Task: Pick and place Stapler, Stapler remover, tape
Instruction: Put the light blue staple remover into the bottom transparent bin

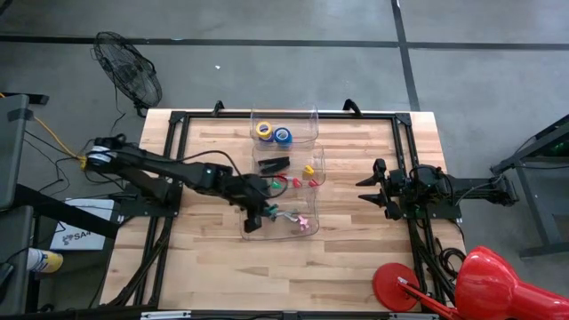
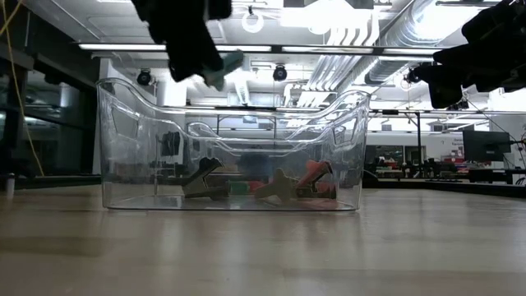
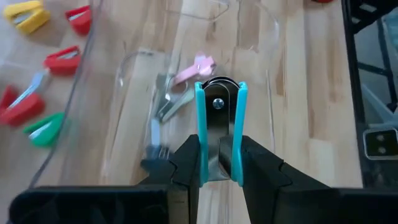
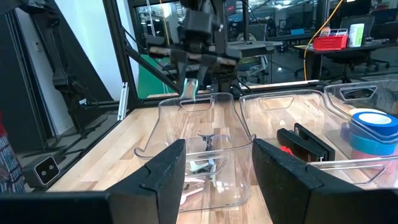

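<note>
Three clear bins stand in a row mid-table. The far bin holds the tape rolls (image 1: 274, 133), yellow and blue. The middle one holds the black stapler (image 1: 274, 164) with green, red and yellow staple removers. My left gripper (image 1: 258, 215) hangs above the near bin (image 1: 307, 233), shut on a teal staple remover (image 3: 219, 106). Pink and grey removers (image 3: 180, 87) lie on that bin's floor. My right gripper (image 1: 366, 194) waits open near the table's right edge, facing the bins. My left gripper pinches the teal staple remover between its two fingers, one on each teal side grip (image 3: 200, 143). The fingers come from above, pointing down and lying along it. Its rounded metal end with the rivet (image 3: 217, 102) sticks out past the fingertips. It is lifted clear above the near bin (image 2: 222, 74).
A black frame rail (image 1: 404, 169) runs along the table's sides. A floor fan (image 1: 129, 71) stands beyond the far left corner, and a red lamp (image 1: 480, 284) on the table at the near right corner. Bare wood lies left and right of the bins.
</note>
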`<action>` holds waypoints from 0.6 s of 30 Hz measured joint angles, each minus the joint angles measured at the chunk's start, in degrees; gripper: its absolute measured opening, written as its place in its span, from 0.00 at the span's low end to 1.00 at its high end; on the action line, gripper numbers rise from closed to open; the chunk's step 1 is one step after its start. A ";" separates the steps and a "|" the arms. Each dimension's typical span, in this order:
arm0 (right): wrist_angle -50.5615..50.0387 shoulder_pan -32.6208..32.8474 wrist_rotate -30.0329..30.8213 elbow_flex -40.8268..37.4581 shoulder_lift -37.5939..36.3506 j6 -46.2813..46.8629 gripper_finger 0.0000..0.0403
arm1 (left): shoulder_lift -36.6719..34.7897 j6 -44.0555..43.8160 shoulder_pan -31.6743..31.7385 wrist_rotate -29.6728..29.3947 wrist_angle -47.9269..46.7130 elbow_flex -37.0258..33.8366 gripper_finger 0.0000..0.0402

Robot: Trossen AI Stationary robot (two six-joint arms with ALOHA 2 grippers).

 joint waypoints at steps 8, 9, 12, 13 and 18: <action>-0.01 0.00 0.00 0.00 -0.02 -0.01 0.44 | 7.94 -0.06 0.11 -1.45 4.71 -0.01 0.19; 0.01 0.00 0.00 0.01 -0.01 -0.02 0.44 | 8.75 -0.07 0.11 -1.50 5.09 0.00 0.19; 0.02 0.00 0.00 0.02 0.17 0.00 0.44 | 10.51 -0.05 0.11 -2.68 4.75 -0.02 0.19; 0.04 0.00 0.00 0.00 0.18 0.00 0.44 | 10.99 -0.05 0.11 -3.26 4.99 -0.02 0.19; 0.05 0.00 -0.02 0.01 0.28 0.00 0.44 | 12.78 0.08 0.11 -5.84 5.17 -0.02 0.19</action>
